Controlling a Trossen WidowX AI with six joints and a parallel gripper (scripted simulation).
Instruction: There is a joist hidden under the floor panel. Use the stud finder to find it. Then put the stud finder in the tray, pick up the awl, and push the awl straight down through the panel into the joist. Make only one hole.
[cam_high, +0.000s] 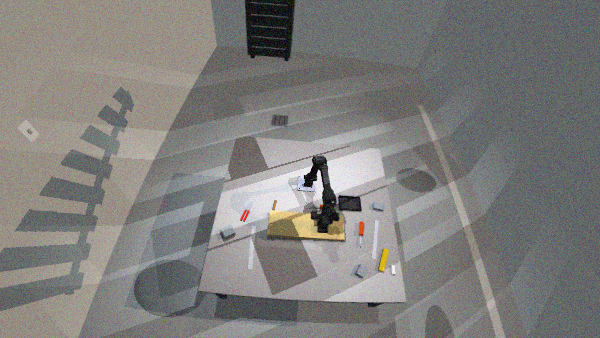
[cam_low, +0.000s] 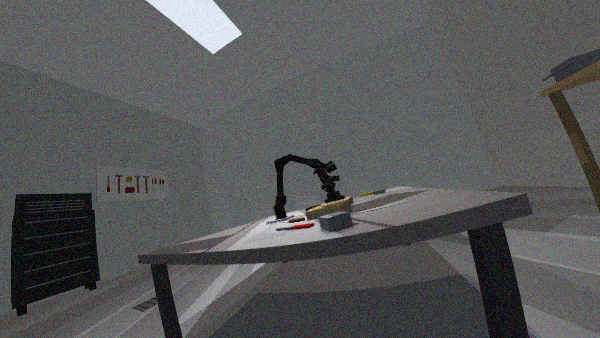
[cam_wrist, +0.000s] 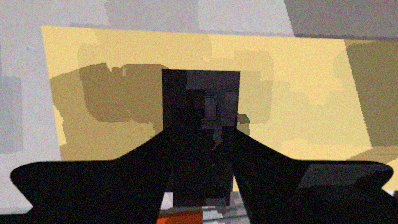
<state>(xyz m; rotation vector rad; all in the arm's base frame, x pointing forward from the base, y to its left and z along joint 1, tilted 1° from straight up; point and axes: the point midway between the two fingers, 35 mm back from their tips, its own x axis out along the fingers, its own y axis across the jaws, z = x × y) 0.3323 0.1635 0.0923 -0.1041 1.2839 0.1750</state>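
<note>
The yellow floor panel (cam_high: 290, 227) (cam_low: 326, 209) (cam_wrist: 310, 95) lies on the table. My gripper (cam_high: 323, 226) (cam_low: 339, 196) (cam_wrist: 200, 127) is shut on the black, block-shaped stud finder (cam_wrist: 200, 100), over the right part of the panel in the top view. Whether its underside touches the panel cannot be told. The black tray (cam_high: 350, 203) is behind the panel's right end and holds nothing visible. One orange-handled tool (cam_high: 361, 228) lies right of the panel; another orange handle (cam_wrist: 180, 217) shows behind the panel, mostly hidden by the arm. Which is the awl is unclear. No joist or hole is visible.
Red handles (cam_high: 245, 215) (cam_low: 302, 226) and a grey block (cam_high: 227, 233) (cam_low: 336, 221) are left of the panel. A brown stick (cam_high: 274, 205) lies behind its left end. A yellow bar (cam_high: 383, 260), white strips and two more grey blocks lie around the table.
</note>
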